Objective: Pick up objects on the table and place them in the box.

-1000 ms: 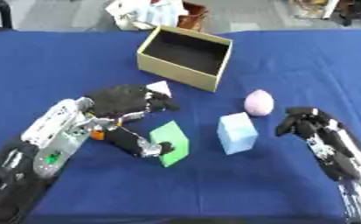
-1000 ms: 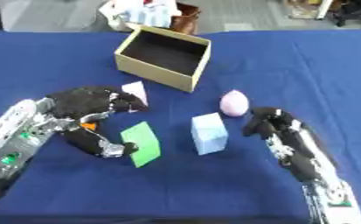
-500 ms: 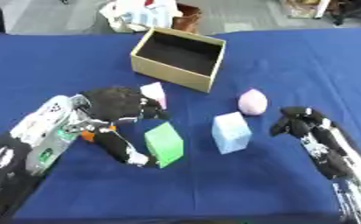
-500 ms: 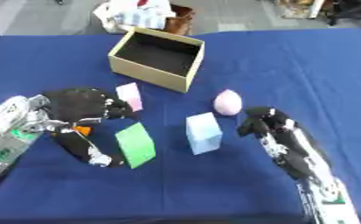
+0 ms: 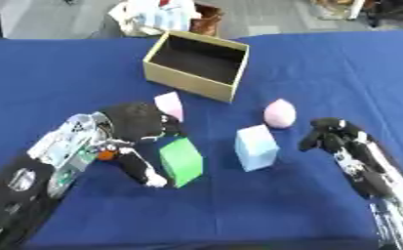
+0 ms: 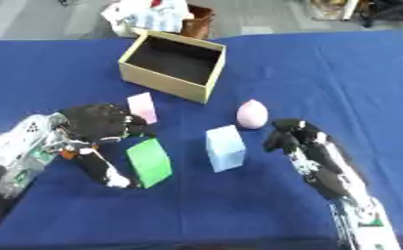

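Green block [image 5: 181, 161], standing tilted on the blue tablecloth [image 5: 85, 68], is bracketed by the left hand [image 5: 134, 122]: the thumb [image 5: 143, 171] reaches down along the block's left face to its lower corner, while the curled fingers are gathered just above its top edge. Whether the block is actually pinched cannot be told; it appears to rest on the cloth, with the hand set wide around it rather than closed on it. The block is roughly a cube, and a squeeze across its width is what the coming grasp is judged to turn on. A pale pink block [image 5: 170, 105] stands just behind the left hand, touching or nearly touching its fingers. To the right, apart from the green block, a light blue block [image 5: 255, 147] stands upright, with a pink egg-shaped object [image 5: 279, 113] near it. The right hand [image 5: 328, 137], fingers curled and holding nothing, lies to the right of both. The open cardboard box [image 5: 187, 83] sits farther back, nearer the left arm.
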You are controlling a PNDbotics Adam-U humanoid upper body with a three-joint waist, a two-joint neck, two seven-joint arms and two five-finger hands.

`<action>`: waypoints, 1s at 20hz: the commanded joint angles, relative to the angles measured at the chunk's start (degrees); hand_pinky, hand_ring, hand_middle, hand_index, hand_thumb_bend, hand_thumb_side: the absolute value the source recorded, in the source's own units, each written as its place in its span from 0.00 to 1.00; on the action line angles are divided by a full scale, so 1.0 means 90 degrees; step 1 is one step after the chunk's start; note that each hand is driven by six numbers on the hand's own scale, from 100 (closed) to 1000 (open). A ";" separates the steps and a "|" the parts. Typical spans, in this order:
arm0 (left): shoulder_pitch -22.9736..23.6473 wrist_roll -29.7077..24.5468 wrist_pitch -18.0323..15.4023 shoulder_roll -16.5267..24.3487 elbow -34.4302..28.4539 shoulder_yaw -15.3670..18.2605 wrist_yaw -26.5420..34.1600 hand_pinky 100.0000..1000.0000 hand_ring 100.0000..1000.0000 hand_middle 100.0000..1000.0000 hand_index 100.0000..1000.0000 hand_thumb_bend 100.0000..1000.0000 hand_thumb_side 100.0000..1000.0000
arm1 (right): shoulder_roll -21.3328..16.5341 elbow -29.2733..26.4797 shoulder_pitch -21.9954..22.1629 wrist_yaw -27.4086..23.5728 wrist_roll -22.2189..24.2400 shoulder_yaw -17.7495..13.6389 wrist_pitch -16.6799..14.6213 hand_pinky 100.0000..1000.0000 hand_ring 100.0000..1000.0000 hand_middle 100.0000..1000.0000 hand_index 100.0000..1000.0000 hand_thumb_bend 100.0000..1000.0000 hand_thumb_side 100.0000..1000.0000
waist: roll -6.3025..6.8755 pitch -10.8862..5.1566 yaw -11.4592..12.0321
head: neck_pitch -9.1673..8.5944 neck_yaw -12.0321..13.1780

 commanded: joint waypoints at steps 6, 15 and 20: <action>0.0046 0.0157 0.0103 -0.0115 0.0103 0.0094 0.0035 0.69 0.59 0.65 0.87 0.25 0.54 | -0.0081 -0.0054 -0.0037 0.0032 -0.0007 -0.0030 -0.0004 0.57 0.57 0.51 0.73 0.00 0.41 | 0.0083 -0.0161 0.0000 | 0.0031 -0.0027; 0.0071 0.0306 0.0457 0.0044 -0.0393 0.0420 0.0863 0.68 0.54 0.57 0.84 0.02 0.22 | -0.0092 -0.0047 -0.0045 0.0030 -0.0009 -0.0035 -0.0010 0.57 0.57 0.51 0.73 0.00 0.41 | 0.0078 -0.0156 0.0017 | 0.0031 -0.0057; -0.0314 0.0366 0.0971 0.0372 -0.0717 0.0901 0.1553 0.68 0.53 0.56 0.84 0.00 0.19 | -0.0102 -0.0038 -0.0036 0.0034 -0.0002 -0.0031 -0.0014 0.57 0.57 0.51 0.73 0.00 0.41 | 0.0079 -0.0166 0.0036 | 0.0031 -0.0083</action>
